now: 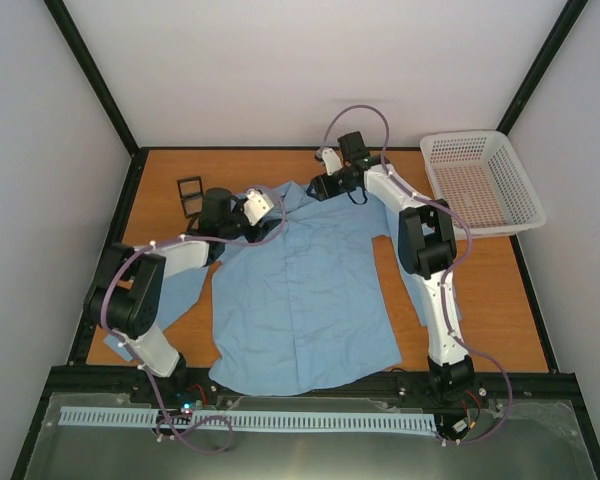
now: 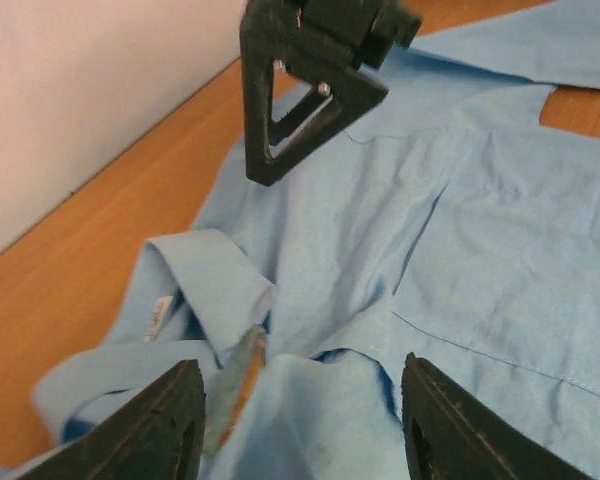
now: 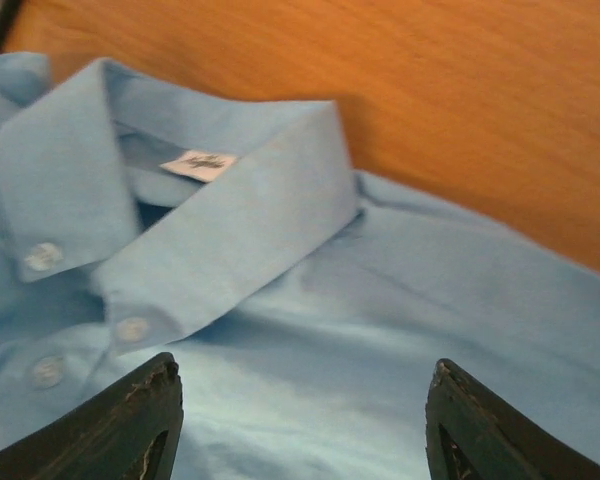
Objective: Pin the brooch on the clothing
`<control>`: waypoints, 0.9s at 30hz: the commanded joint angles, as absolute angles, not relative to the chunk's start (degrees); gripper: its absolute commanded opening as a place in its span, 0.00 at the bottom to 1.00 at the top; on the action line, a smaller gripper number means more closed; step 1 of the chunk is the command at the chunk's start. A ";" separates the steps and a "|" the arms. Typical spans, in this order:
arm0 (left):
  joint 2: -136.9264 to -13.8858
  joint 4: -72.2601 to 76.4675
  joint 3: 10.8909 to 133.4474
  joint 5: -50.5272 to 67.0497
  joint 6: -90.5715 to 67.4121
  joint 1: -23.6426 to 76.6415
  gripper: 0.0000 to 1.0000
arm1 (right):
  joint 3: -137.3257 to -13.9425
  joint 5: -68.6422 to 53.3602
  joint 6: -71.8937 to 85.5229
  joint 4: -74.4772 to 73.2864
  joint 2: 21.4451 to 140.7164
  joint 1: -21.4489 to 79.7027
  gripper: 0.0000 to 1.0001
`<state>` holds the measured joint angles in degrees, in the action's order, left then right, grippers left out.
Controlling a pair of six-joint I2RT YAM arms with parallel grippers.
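While the clothing (image 1: 305, 290) lies flat and face-up on the wooden table (image 1: 490, 300), one light blue shirt with its collar at the far end, both arms are reaching in over that collar. Quick headcount: two arms, two grippers, one shirt, one brooch, one black box, one basket.

The left gripper (image 2: 300, 430) is spread. In its wrist view the two dark fingers (image 2: 155, 430) sit well apart at the bottom of the picture with nothing pinched between them. The brooch (image 2: 235, 385) is in that gap, a small greenish-grey disc standing on edge and tilted, resting on the blue fabric right by the folded collar. It's a lot closer to one finger than the other, just beside it, but I honestly can't tell if it's touching.

The right gripper (image 3: 300, 425) is spread too, its fingers wide over the cloth just below the collar and holding nothing. Its camera shows one white label (image 3: 198, 163) inside the neck and three buttons, counted: two on the collar tips (image 3: 42, 256), one more on the placket.

Off to the sides, one small black hinged box (image 1: 190, 192) lies open on the wood near the left arm, and one white mesh basket (image 1: 460, 137) sits at the far right corner, apart from the shirt.
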<state>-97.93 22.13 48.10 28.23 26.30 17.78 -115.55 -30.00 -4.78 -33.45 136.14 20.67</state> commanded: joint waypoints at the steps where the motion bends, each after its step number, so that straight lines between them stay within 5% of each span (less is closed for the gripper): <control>1: -91.28 16.13 50.03 27.02 21.44 16.58 0.57 | -122.39 -18.38 -9.24 -41.11 140.82 21.07 0.65; 6: -92.69 12.16 57.17 29.16 7.00 12.61 0.55 | -134.20 -12.31 -10.35 -46.36 147.08 21.09 0.55; 11: -104.54 -4.62 72.59 24.68 1.81 9.58 0.19 | -136.30 -8.62 -10.33 -46.56 149.07 21.01 0.44; 15: -112.44 -13.62 81.12 22.19 -1.14 8.10 0.12 | -138.20 -5.67 -10.26 -47.34 150.79 20.84 0.35; 18: -113.19 -14.49 80.98 20.78 -2.52 7.84 0.15 | -138.67 -3.22 -10.65 -47.61 152.08 20.65 0.29; 22: -110.45 -13.53 77.43 19.45 -2.14 7.58 0.36 | -140.04 0.93 -11.52 -48.89 154.92 20.27 0.27; 27: -106.33 -11.69 71.68 18.13 -5.14 6.69 0.43 | -142.93 8.42 -9.54 -52.57 158.28 18.26 0.24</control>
<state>-111.07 -11.90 74.59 19.77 -1.93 7.42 -141.27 0.03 -10.70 -47.27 153.71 20.51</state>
